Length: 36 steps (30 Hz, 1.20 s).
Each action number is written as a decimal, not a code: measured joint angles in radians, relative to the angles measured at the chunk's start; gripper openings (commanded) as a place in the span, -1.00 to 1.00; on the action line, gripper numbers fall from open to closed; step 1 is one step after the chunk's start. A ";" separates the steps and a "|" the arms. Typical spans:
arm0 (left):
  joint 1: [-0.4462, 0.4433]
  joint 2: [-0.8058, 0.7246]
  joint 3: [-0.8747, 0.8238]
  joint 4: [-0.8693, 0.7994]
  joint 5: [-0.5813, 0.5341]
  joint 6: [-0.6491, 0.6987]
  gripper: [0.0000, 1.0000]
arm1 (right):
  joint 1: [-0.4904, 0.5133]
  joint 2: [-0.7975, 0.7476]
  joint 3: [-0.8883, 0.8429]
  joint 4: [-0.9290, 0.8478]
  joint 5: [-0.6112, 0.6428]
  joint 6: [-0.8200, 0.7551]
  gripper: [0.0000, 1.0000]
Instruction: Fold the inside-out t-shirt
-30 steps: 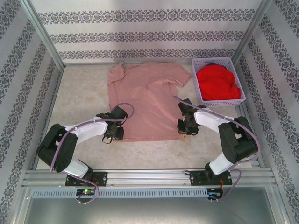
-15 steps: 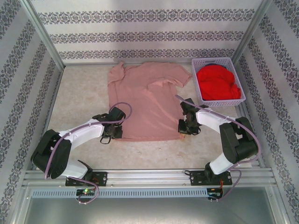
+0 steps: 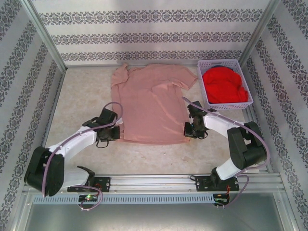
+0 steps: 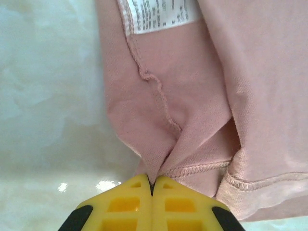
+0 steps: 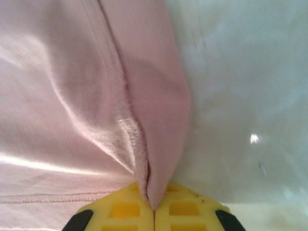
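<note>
left pincer [image 4: 152, 185] is pressed together on my wrist cam, yellow jaws meeting with a pinch of the shirt [image 3: 151, 103] caught at the tips. it's the near left corner. the hem [image 4: 197, 169] bunches just ahead and right of the tips, a side seam [image 4: 154, 91] runs away from them, and a white label [image 4: 163, 14] sits further ahead on the cloth. bare table [image 4: 48, 96] off to the left of the tips.

right pincer [image 5: 154, 207] same deal: jaws pressed together, pinching a fold at the near right corner. the fold rises straight ahead of the tips, with the rest of the cloth to its left and table to its right.

on the top cam the shirt lies flat between my two pincers and stretches away beyond them, sleeves at the far end, left one crumpled. basket [image 3: 200, 79] with a red garment [image 3: 224, 86] sits beyond the right pincer, off to its right, just beside the shirt's right sleeve.
</note>
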 measured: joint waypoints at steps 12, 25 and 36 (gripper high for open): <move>0.115 -0.267 -0.052 0.081 0.153 -0.121 -1.00 | -0.011 -0.243 0.001 0.216 -0.035 0.044 -1.00; -0.062 -0.235 -0.059 -0.111 -0.019 -0.118 0.17 | -0.015 -0.087 0.047 0.057 -0.042 -0.002 -1.00; -0.458 0.076 0.140 0.137 -0.154 0.214 0.14 | -0.017 0.019 0.100 0.021 -0.038 -0.040 -0.81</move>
